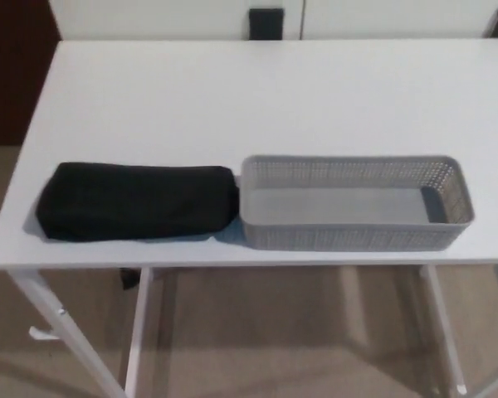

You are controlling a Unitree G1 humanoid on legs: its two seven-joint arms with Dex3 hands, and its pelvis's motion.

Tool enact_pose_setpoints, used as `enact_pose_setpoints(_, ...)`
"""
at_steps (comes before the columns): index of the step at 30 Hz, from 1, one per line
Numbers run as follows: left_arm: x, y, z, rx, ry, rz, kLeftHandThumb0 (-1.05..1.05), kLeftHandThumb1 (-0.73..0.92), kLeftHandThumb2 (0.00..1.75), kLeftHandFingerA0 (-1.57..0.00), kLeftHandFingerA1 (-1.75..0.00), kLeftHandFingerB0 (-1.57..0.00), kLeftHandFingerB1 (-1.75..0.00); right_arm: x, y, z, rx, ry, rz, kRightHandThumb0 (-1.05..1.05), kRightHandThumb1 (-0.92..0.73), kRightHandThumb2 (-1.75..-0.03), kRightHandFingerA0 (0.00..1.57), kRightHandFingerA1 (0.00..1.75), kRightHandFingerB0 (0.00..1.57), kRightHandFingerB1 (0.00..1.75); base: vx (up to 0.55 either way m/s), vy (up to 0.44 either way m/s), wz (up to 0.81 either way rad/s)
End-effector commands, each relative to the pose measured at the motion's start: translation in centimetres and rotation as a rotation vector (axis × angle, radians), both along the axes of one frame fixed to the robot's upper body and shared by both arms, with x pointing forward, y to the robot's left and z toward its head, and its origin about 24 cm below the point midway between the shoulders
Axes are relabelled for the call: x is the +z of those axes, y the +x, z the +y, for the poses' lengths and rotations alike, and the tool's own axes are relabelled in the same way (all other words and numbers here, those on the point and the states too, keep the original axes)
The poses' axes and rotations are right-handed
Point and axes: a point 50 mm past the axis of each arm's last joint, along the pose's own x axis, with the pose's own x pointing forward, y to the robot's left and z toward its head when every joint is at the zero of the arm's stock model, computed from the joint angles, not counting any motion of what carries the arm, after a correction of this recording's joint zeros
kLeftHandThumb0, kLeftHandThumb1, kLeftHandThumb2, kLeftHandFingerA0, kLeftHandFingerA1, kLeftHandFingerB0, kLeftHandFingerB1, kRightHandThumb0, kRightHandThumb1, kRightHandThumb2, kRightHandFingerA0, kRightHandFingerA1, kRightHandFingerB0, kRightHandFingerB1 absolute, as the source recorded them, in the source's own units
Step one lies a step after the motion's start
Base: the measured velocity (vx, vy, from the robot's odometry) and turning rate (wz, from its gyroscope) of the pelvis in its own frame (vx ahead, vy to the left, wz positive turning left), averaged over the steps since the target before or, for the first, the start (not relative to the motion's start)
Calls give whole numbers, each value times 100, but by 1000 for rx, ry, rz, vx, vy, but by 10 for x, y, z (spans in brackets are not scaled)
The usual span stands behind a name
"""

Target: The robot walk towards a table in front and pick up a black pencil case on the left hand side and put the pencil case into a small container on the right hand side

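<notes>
A black pencil case lies lengthwise on the left part of the white table, close to the front edge. Its right end touches or nearly touches a grey perforated container, which sits to its right and has nothing inside. Neither of my hands nor any arm shows in the head view.
The table's front edge runs just below both objects, with white legs and beige floor underneath. A white wall or cabinet with dark fittings stands behind the table. A dark brown surface fills the far left.
</notes>
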Motion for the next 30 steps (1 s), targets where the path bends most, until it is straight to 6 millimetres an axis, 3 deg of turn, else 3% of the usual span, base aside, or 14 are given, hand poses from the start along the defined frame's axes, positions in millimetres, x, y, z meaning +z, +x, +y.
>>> enact_pose_setpoints(1,2,-2,5,-66,48,26,-50,41,70,-23,-46,-13,-38,2,-5,0,11,-13,-28,-55,-50,-55,56,52,30,40,0,0,0)
enact_pose_setpoints(2,1,-2,5,-59,46,34,-42,52,56,-29,-39,-19,-29,3,-5,0,14,-14,-29,-55,-49,-55,55,52,29,39,36,-19,-10)
enact_pose_setpoints(4,0,-1,6,-56,44,37,-50,41,69,-24,-47,-14,-38,5,-5,1,15,-12,-30,-53,-49,-54,55,52,30,40,0,0,0)
enact_pose_setpoints(8,2,0,5,-71,46,36,-48,41,70,-24,-47,-13,-39,4,-4,1,32,-30,-23,-55,-50,-55,52,53,29,40,22,132,-12)
enact_pose_setpoints(9,2,0,5,-72,43,36,-42,53,56,-28,-39,-18,-29,5,-4,1,36,-33,-26,-56,-50,-55,53,54,29,41,72,203,-10)
enact_pose_setpoints(10,2,-1,5,-73,41,36,-42,53,56,-28,-39,-18,-29,6,-5,2,40,-34,-29,-56,-50,-55,53,54,29,41,93,265,-21)
enact_pose_setpoints(16,3,2,5,-95,51,36,-51,42,71,-22,-46,-11,-38,2,-4,1,2,-5,-23,-53,-49,-55,55,50,30,39,79,142,2)
enact_pose_setpoints(17,3,2,6,-95,50,36,-51,42,71,-22,-46,-11,-38,0,-5,0,0,-6,-21,-53,-49,-55,55,50,30,39,95,18,5)
enact_pose_setpoints(18,2,2,6,-88,47,38,-45,53,57,-27,-38,-16,-28,-1,-5,-1,-5,-2,-22,-52,-49,-54,56,50,30,39,108,17,13)
enact_pose_setpoints(20,2,2,7,-87,44,39,-45,53,57,-27,-37,-16,-28,-2,-5,-1,-4,-5,-17,-54,-50,-55,56,50,30,38,95,-45,9)
enact_pose_setpoints(21,1,2,7,-93,45,34,-52,41,71,-22,-46,-10,-38,-3,-5,-1,-12,1,-18,-53,-49,-55,56,50,30,39,54,-80,9)
enact_pose_setpoints(23,1,2,8,-91,42,34,-51,41,71,-21,-46,-10,-38,-1,-4,-1,12,-27,-22,-55,-51,-55,57,51,30,39,43,-83,5)
enact_pose_setpoints(24,2,2,7,-92,41,31,-46,54,57,-26,-38,-15,-28,-1,-3,-1,27,-34,-31,-56,-52,-56,55,52,30,40,34,-83,4)
enact_pose_setpoints(30,4,6,6,-92,45,29,-45,53,57,-27,-38,-16,-28,2,-2,1,11,-8,-39,-53,-51,-55,55,51,29,39,5,-13,2)
